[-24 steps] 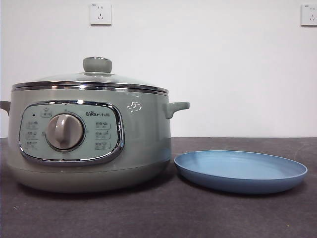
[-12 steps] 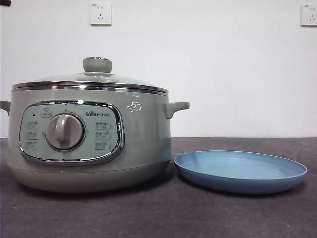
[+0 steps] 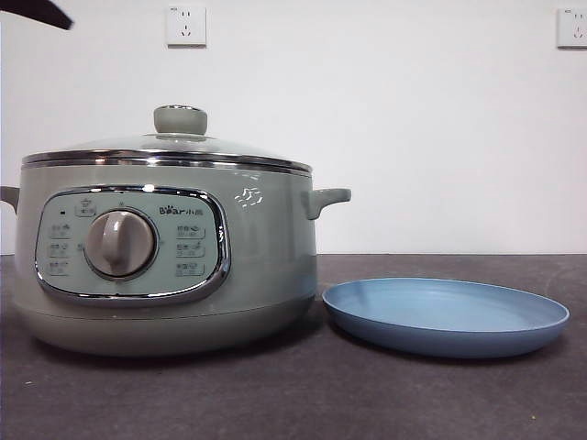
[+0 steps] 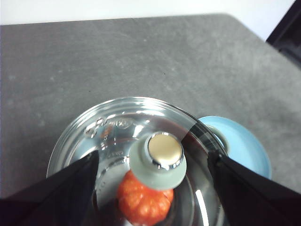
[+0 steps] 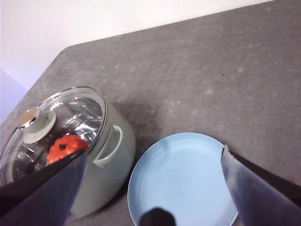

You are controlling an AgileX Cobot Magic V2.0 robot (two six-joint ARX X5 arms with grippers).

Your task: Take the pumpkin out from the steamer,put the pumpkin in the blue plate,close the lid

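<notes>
The sage-green steamer (image 3: 165,266) stands on the left of the table with its glass lid (image 3: 174,147) shut on it. Through the glass I see the orange pumpkin (image 4: 143,205) inside, also visible in the right wrist view (image 5: 66,148); the front view hides it. My left gripper (image 4: 153,153) hangs open above the lid, its jaws on either side of the green knob (image 4: 162,157) without touching it. The blue plate (image 3: 445,316) lies empty to the right of the steamer. My right gripper (image 5: 151,153) is open high above the plate (image 5: 183,179).
A black arm tip (image 3: 37,13) shows at the front view's top left corner, above the steamer. The dark grey table (image 3: 367,403) runs bare in front of both things. A side handle (image 3: 326,199) sticks out toward the plate.
The black arm tip has come into the front view's top left corner and grown larger. The steamer, lid and plate have not moved.
</notes>
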